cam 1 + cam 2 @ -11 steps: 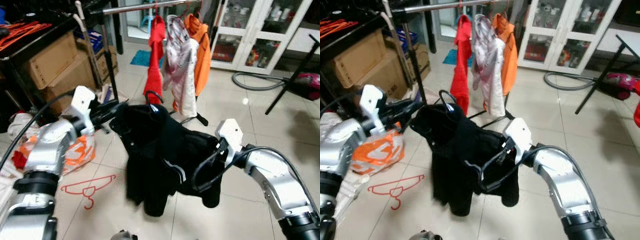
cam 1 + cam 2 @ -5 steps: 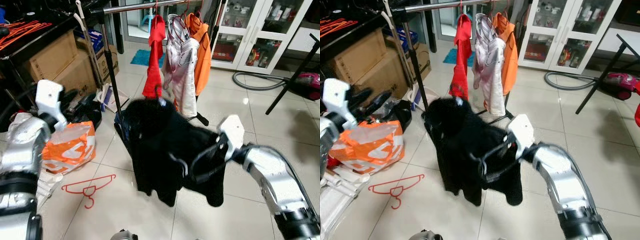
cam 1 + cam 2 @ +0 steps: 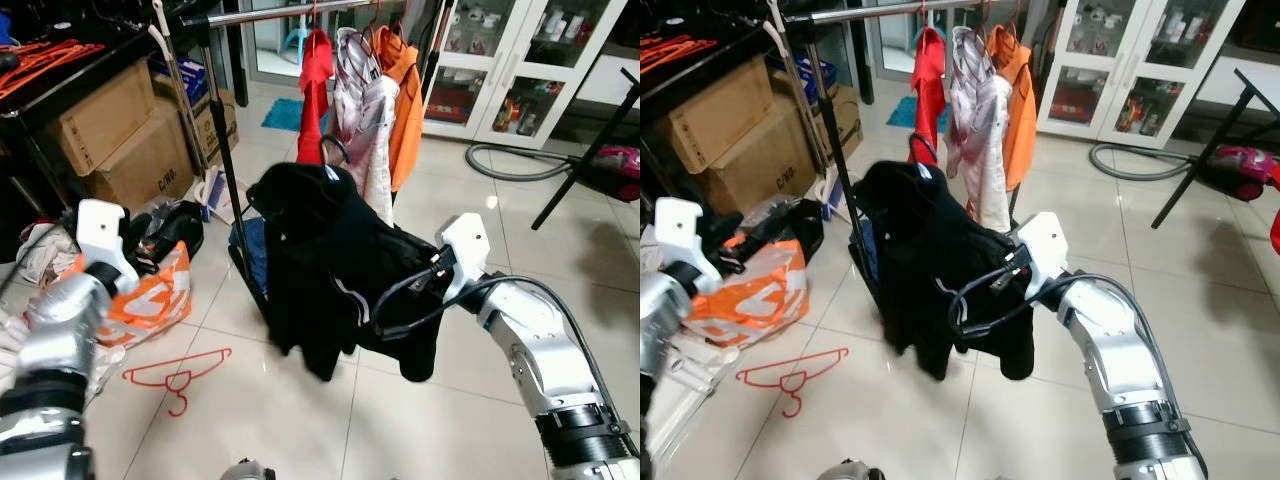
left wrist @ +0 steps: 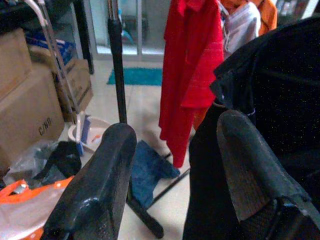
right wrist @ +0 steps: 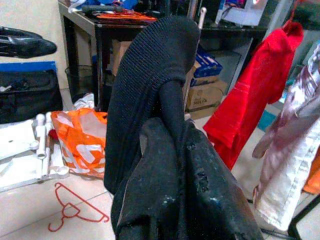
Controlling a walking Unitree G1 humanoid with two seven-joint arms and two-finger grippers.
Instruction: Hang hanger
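Right wrist view: right tool (image 5: pixel 170 165) has its fingers pinched tight on the black garment (image 3: pixel 340 270) — fabric bunched between them. Head views show that garment draped on a hanger, whose hook (image 3: pixel 333 150) sticks up at the garment's top, well up and left of the tool's tip, close in front of the red shirt (image 3: pixel 315 100) and below the rail (image 3: pixel 290 12), not on it. White shirt (image 3: pixel 362 130) and orange shirt (image 3: pixel 403 100) hang beside the red one. Left tool (image 4: pixel 175 165) sits well apart from the garment, fingers spread wide — nothing between them, upright rack pole (image 4: pixel 117 65) ahead of it. Red hanger (image 3: pixel 178 375) lies on the floor below the left arm, orange bag (image 3: pixel 150 295) near it, cardboard boxes (image 3: pixel 120 140) beyond.
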